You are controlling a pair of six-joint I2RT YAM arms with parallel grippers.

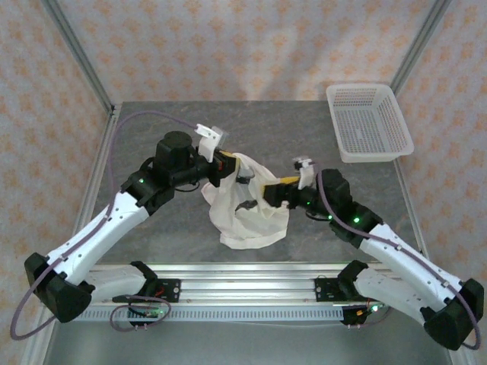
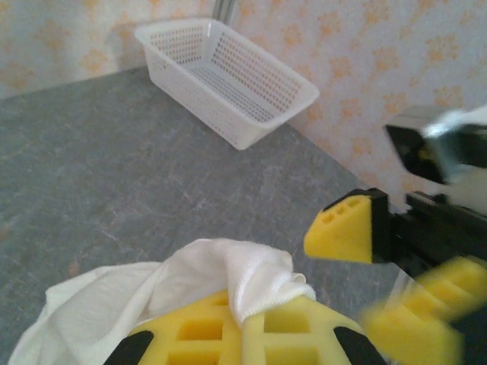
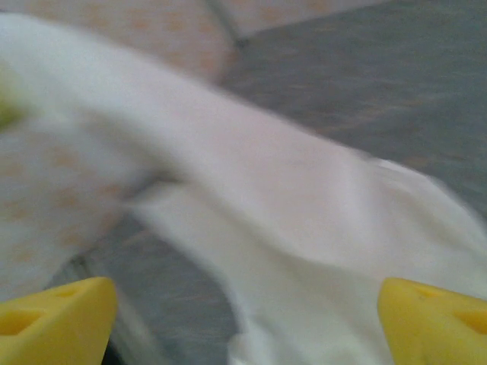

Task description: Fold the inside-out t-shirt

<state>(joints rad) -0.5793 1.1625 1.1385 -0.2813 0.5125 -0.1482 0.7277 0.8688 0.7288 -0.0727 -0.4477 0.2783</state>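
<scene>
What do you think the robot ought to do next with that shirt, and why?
Probably bring the open right claw forward and close it on the t-shirt edge just ahead of it: the left claw alone pinches the cloth, which hangs bunched and cannot be spread.

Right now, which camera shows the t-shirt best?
The top external view: the whole t-shirt shows, bunched up. The left wrist view shows one fold clamped in the left gripper; the right wrist view, blurred cloth beyond the open right gripper.

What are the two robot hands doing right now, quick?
Left gripper: closed, pinching the soft white cloth t-shirt.
Right gripper: open, fingers wide apart, gripping nothing.
</scene>
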